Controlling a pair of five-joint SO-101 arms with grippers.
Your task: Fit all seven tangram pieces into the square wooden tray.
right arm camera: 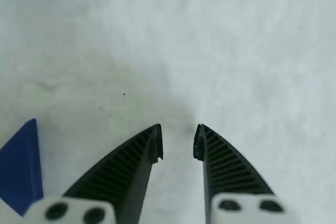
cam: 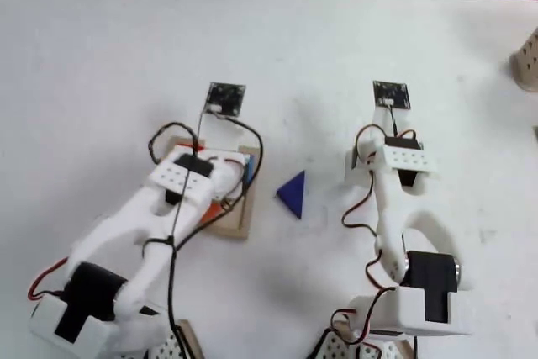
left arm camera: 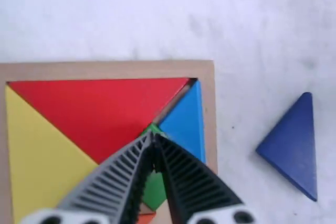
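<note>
Left hand (left arm camera: 154, 140) shut over the square wooden tray (left arm camera: 105, 70); right hand (right arm camera: 177, 142) slightly parted, empty. Dark blue triangle (cam: 293, 194) alongside likely needs grasping next.

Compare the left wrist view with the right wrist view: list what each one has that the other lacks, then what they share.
Left wrist view's own: the wooden tray holding a red triangle, a yellow triangle, a light blue piece and a green piece, with the left end effector, shut, above the green piece.
Right wrist view's own: the right end effector, open, above bare table.
Shared: the dark blue triangle, lying on the table outside the wooden tray.
</note>
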